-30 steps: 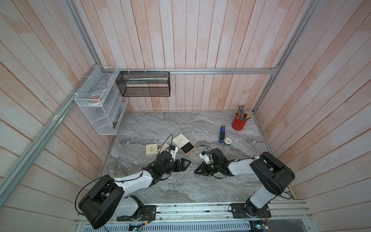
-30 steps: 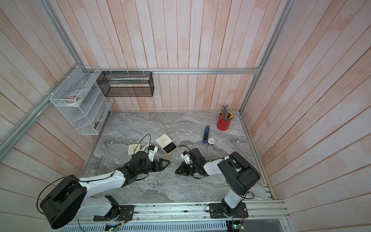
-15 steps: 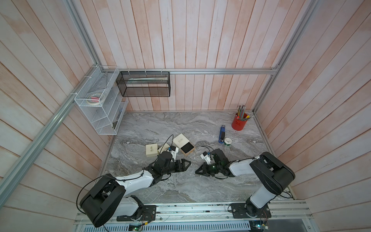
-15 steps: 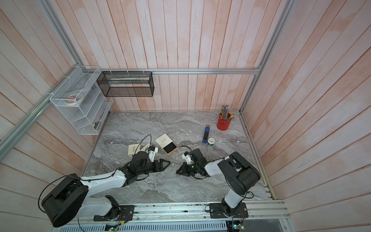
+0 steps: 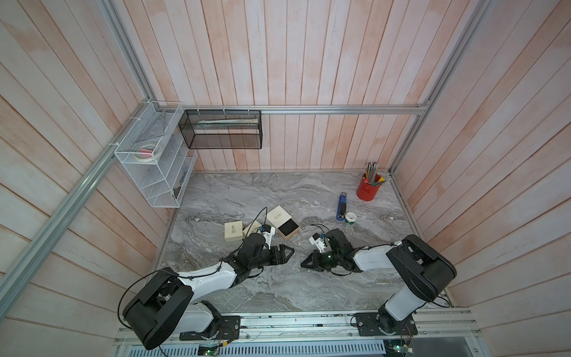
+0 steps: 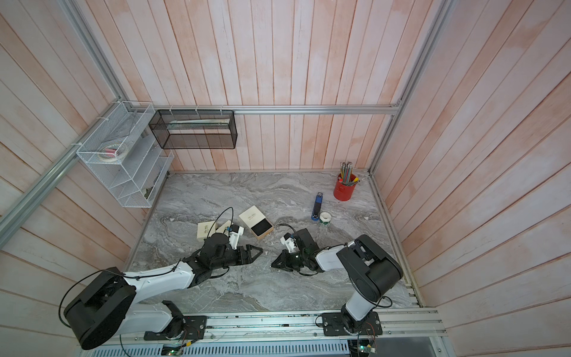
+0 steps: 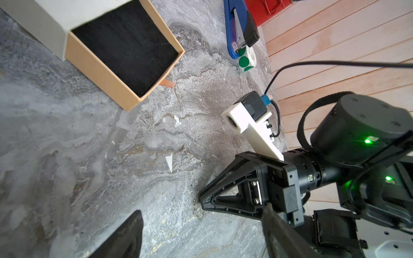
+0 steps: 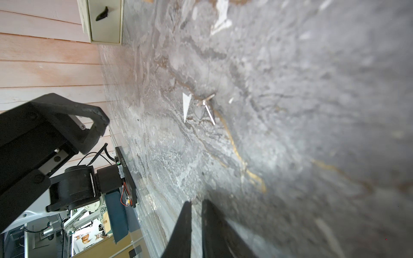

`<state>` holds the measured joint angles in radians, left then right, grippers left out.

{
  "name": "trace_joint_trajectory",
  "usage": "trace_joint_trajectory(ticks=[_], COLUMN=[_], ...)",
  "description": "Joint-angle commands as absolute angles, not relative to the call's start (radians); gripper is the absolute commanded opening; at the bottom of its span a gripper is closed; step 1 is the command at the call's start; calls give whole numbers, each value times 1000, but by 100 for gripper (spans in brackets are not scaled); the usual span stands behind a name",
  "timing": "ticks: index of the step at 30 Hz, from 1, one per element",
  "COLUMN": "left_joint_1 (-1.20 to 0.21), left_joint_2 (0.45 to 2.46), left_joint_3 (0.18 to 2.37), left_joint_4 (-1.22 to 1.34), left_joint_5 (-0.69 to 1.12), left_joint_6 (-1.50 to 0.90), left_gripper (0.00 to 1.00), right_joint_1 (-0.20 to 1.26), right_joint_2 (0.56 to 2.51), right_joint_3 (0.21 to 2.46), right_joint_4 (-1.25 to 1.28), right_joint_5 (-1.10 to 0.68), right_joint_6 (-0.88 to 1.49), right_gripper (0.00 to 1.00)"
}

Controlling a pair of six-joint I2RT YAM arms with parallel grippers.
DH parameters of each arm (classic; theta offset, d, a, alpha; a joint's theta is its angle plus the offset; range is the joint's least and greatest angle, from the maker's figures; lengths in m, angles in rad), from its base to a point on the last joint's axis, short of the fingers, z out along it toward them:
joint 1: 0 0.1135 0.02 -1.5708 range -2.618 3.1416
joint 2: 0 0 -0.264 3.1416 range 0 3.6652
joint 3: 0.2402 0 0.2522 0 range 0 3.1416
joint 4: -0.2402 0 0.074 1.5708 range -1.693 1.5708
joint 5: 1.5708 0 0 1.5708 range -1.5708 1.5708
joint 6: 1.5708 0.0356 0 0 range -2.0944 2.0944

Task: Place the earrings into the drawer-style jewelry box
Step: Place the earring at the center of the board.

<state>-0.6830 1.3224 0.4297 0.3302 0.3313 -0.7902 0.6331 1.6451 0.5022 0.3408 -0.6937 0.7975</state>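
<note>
The grey marble bench [image 5: 247, 191] carries everything. Both arms reach low over its near half, their tips facing each other across a bare strip.

The left tool [image 5: 289, 254] is spread wide, and the left wrist view shows nothing between its fingers. The right tool [image 8: 196, 203] is parted by only a narrow slit and grips nothing.

Just beyond the left arm is the jewelry box [image 5: 278, 216]. Its drawer [image 7: 127, 49] is pulled out, showing a bare black lining. A closed box [image 5: 233, 230] lies near it.

In the far right corner stands a red pencil cup [image 5: 368, 191]. A blue stapler [image 5: 341, 206] lies nearby, touching a roll of green dot stickers [image 5: 350, 218].

One small metal earring [image 8: 207, 107] lies flat on the bench, outside the drawer and ahead of the right tool's tips. It is just beside a white triangular fleck [image 8: 186, 107].
</note>
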Motion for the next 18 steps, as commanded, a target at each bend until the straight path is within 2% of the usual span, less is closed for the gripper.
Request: trace_joint_trajectory(ticks=[1,13,18], left_joint_1=[-687,-687,-709], left_joint_2=[1338,1330,1301], left_joint_3=[439,436,434], left_joint_4=[353,345,323], left_joint_5=[319,318,289], left_joint_6=[-789,-785,-788], left_gripper=[84,84,84], right_joint_1=[627,629,660], right_joint_2=[1647,1586,1527], right_joint_3=[495,536,654], right_joint_4=[230,48,-108], right_joint_5=[-613,-478,-386], right_joint_6=[766,703,634], right_gripper=[15,17,17])
